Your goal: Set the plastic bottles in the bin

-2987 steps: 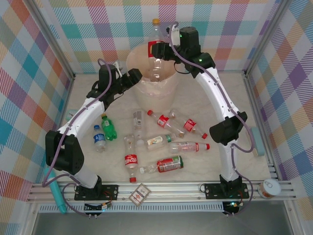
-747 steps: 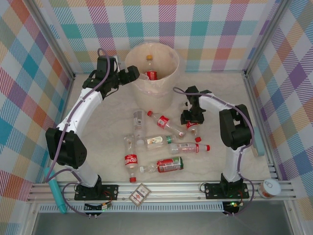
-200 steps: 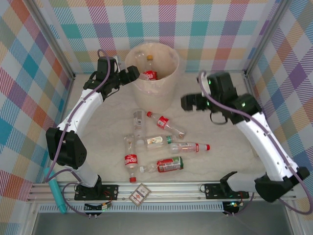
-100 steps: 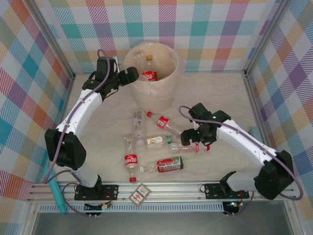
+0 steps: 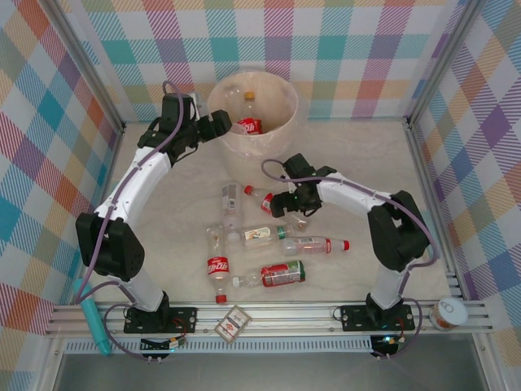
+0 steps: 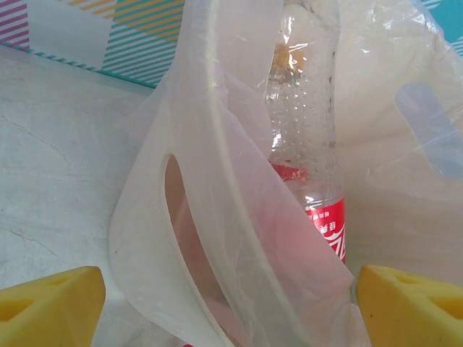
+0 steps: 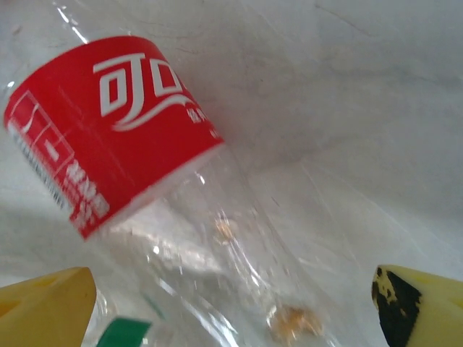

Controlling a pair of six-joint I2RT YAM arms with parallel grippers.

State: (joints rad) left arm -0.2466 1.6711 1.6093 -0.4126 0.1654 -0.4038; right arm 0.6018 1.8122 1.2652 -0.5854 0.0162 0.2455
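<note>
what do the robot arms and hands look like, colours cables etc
The left arm and right arm are white tubes with black joints, each trailed by a looping purple-grey cable. The left hand and right hand are black with yellow wedge fingers; one right finger has black smudges.

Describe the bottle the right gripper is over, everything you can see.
The bottle is clear, thin plastic with a red wrap label bearing white characters and a red cap. It looks almost empty, with a few brownish drops inside. It lies on its side on the pale marbled table, cap pointing far-left in the top view. The open right gripper straddles its clear body; contact cannot be told.
</note>
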